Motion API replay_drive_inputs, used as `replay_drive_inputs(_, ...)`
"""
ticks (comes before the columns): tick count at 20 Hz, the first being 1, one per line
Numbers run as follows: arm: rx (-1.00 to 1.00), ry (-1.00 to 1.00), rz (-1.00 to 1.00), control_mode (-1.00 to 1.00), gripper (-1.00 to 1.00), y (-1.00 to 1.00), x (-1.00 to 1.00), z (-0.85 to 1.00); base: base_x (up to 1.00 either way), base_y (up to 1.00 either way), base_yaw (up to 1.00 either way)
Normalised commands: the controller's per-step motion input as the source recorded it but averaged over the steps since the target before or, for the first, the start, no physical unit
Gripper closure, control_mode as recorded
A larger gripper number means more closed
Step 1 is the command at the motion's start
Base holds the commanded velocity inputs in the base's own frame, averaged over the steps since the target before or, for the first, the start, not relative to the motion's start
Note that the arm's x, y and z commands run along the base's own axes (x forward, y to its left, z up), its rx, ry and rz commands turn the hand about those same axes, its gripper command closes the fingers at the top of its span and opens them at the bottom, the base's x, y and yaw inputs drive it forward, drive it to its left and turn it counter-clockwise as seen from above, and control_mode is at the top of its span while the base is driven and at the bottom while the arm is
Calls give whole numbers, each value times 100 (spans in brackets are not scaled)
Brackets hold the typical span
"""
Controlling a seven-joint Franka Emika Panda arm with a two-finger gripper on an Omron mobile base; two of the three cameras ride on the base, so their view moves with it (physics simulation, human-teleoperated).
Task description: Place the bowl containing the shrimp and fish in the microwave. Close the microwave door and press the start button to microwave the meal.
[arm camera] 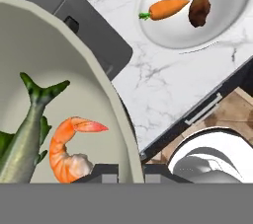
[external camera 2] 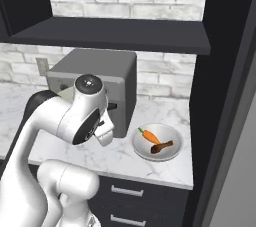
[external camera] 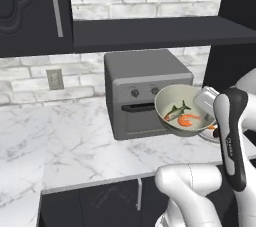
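End effector [arm camera: 131,173] pinches bowl [external camera: 167,98] rim, holding it aloft before countertop oven [external camera: 145,93].

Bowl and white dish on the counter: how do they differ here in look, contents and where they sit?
The bowl is deep and pale olive-beige; the white dish is shallow. The bowl holds the fish and shrimp; the dish holds a carrot and a brown drumstick. The bowl is up off the counter, the tool clamped on its rim; the dish rests on the marble counter. Both are round.
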Motion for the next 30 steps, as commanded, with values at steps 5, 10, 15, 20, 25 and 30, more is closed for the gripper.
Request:
replay_drive_inputs(5,0,0,0,100,100,0,0,0,-15,0,0)
replay_drive_inputs(10,0,0,0,100,100,0,0,0,-69,0,0)
replay_drive_inputs(15,0,0,0,100,100,0,0,0,-89,0,0)
replay_drive_inputs(20,0,0,0,100,100,0,0,0,-73,0,0)
replay_drive_inputs(25,0,0,0,100,100,0,0,0,-55,0,0)
replay_drive_inputs(30,0,0,0,100,100,0,0,0,-16,0,7)
